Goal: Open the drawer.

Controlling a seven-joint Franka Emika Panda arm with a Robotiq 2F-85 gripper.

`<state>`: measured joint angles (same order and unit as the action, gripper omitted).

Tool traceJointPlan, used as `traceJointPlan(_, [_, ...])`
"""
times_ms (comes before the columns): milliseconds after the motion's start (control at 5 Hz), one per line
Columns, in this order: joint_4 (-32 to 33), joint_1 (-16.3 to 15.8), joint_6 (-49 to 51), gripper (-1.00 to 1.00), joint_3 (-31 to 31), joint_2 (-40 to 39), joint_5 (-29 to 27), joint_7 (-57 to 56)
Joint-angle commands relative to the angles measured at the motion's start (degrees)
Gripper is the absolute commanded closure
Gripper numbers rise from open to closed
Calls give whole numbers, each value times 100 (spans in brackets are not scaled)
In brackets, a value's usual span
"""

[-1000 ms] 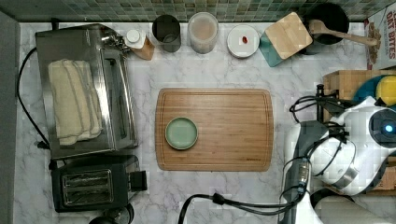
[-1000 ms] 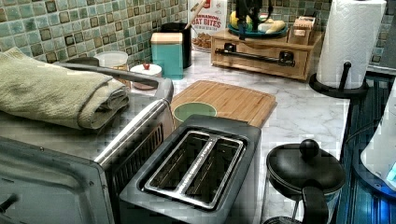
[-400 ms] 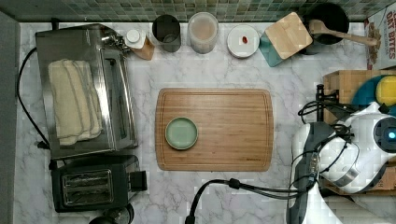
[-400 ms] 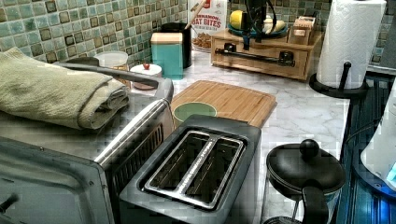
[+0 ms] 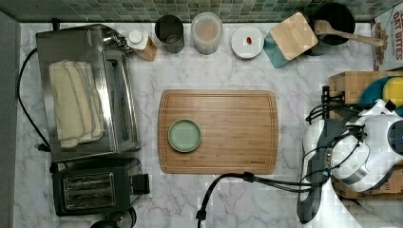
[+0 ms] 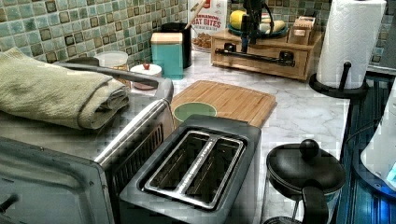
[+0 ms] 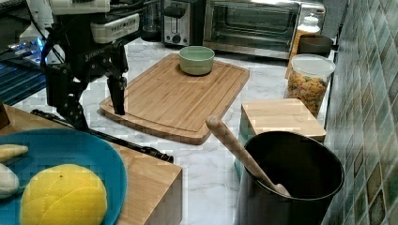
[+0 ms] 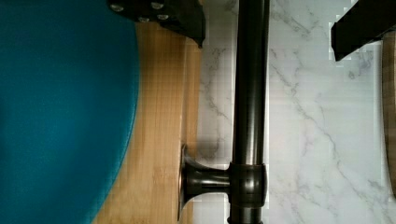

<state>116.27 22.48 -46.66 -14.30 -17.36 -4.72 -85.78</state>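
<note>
The drawer [image 6: 299, 63] is a light wood box at the far end of the counter, at the top view's right [image 5: 349, 83]. Its long black bar handle [image 6: 257, 52] runs along the front [image 7: 136, 146] [image 8: 250, 93], with one bracket [image 8: 205, 179] in the wrist view. My gripper [image 7: 96, 110] is open and hangs over the handle [image 6: 247, 32] [image 5: 332, 107]. Its two black fingers [image 8: 161, 11] stand on either side of the bar, one over the wood top and one over the marble, with a gap to the bar on each side.
A blue plate [image 7: 84, 159] with a lemon sits on top of the drawer box. A cutting board [image 5: 228, 128] with a green bowl [image 5: 185, 135] lies mid-counter. A paper towel roll [image 6: 352, 39], toaster [image 6: 196, 163], toaster oven [image 5: 85, 90] and canisters [image 5: 206, 31] stand around.
The arm has moved toward the top view's right, toward the drawer. The gripper has come down to the handle bar and stays open.
</note>
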Motion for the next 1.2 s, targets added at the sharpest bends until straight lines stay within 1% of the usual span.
traceJointPlan(200, [-54, 87, -322, -100, 22, -267, -294, -121])
traceJointPlan(400, [276, 92, -858, -100, 161, -268, -434, -92])
traceJointPlan(800, [796, -24, -1682, -100, 238, -411, -537, -72])
traceJointPlan(1000, [1081, -20, -2055, -100, 338, -386, -705, 13])
traceJointPlan(1200, [1271, -217, -1899, -100, 235, -151, -581, 296])
